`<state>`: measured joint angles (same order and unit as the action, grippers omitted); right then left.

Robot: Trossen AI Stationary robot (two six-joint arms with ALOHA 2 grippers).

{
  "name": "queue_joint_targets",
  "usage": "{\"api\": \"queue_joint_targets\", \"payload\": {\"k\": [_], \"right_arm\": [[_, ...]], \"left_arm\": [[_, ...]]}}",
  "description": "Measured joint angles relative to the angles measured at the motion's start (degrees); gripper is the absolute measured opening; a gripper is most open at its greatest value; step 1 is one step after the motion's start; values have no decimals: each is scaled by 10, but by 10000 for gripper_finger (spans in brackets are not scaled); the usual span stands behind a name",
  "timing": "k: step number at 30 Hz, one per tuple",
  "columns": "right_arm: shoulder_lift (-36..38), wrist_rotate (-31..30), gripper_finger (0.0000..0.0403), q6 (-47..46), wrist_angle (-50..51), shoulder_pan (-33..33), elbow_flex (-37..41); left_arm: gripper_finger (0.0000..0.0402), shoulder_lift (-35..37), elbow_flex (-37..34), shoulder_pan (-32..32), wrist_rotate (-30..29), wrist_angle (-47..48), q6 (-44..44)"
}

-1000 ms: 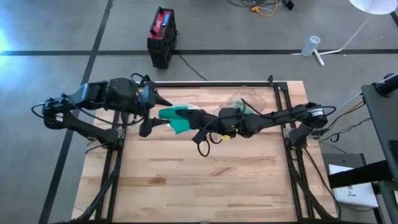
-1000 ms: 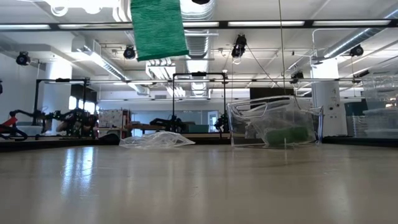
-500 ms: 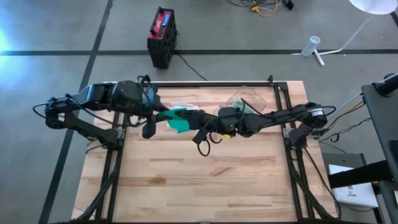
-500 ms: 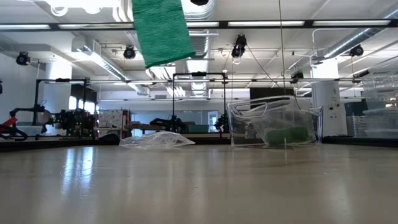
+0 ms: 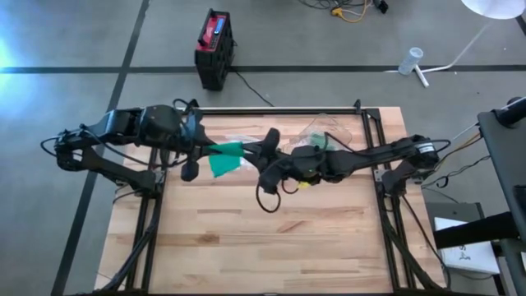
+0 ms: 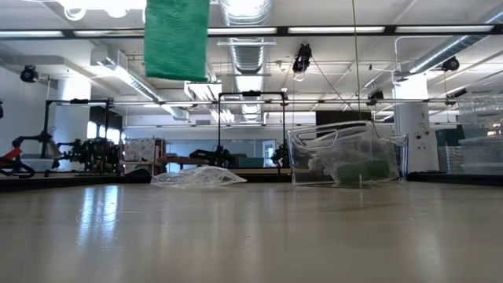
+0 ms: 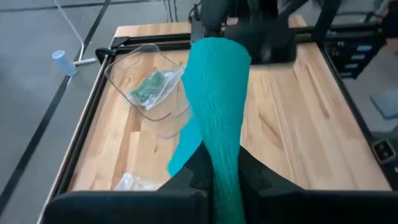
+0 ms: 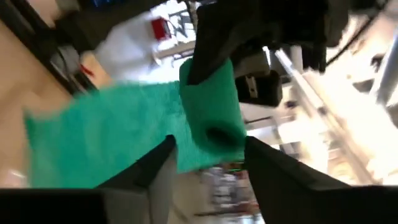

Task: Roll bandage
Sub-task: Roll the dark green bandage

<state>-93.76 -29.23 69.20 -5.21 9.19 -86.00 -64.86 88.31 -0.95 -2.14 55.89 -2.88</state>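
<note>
Now the left gripper [image 5: 215, 149] pinches the green bandage [image 5: 224, 159] up in the air, beside the clear tub [image 5: 329, 131]. The right gripper [image 5: 265, 146], fingers parted around the roll, should let go cleanly and re-grip for another turn. A partly wound tube, its loose tail hanging flat.

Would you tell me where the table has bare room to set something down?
The near half of the table, below both arms, is bare. The far strip is crowded: green bandage, clear container, plastic bag.
</note>
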Motion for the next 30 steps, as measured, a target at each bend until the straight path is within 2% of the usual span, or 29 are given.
{"api": "queue_joint_targets", "payload": {"k": [2,6,10,12,18,24,30], "right_arm": [[20,24,200,-68,23,1,0],[58,113,229,-216,33,-2,0],[66,197,243,-362,29,-20,-1],[62,219,243,-415,33,-32,-1],[41,234,223,-507,45,-64,0],[35,339,201,-619,57,-103,0],[24,358,192,-637,71,-120,0]], "left_arm": [[13,1,0,0,1,9,-13],[19,-7,0,0,1,11,-39],[21,-19,0,0,1,3,-62],[20,-28,0,0,1,0,-75],[22,-40,0,1,1,-3,-107],[22,-43,0,1,1,-4,-120],[24,-46,0,1,1,-11,-116]]}}
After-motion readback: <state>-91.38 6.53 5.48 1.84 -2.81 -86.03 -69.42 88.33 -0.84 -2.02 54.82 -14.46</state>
